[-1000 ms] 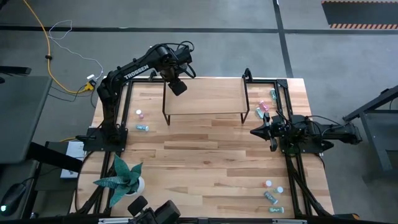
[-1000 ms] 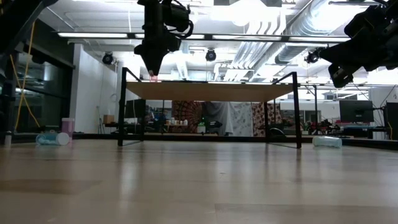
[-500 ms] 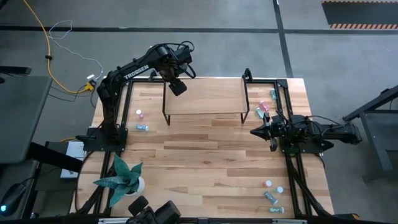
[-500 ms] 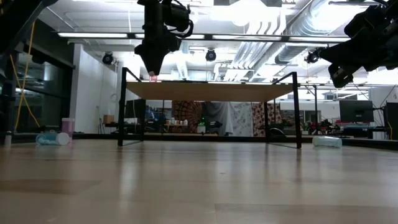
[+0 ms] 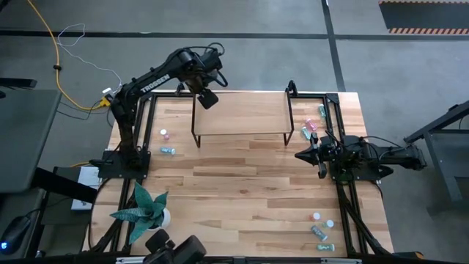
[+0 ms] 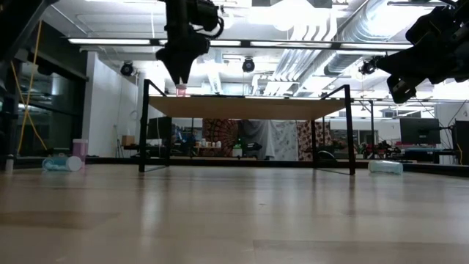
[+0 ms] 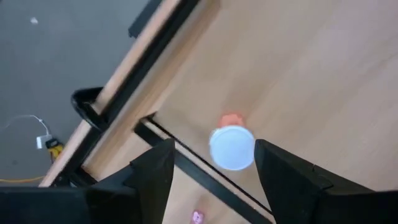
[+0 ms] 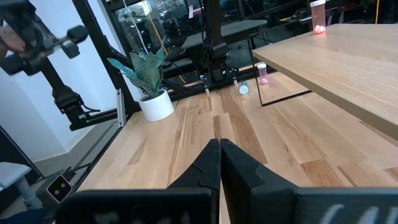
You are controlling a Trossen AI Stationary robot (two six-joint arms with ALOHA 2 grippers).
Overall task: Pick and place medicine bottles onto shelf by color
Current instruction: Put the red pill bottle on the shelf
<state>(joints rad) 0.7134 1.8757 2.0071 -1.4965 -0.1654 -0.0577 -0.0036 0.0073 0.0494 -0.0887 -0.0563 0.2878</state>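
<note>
Left wrist view: open left gripper (image 7: 214, 168) above red-orange bottle (image 7: 232, 145) on shelf (image 7: 311, 68).

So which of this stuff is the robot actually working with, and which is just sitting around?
Part of the job:
- shelf
- red-orange bottle standing on the shelf, under the open left gripper
- bottles left of the shelf
- bottles right of the shelf
- bottles at the table's near right corner

Just lying about:
- potted plant
- yellow cable on the floor

Bright overhead light, glaring ceiling fixtures
</note>
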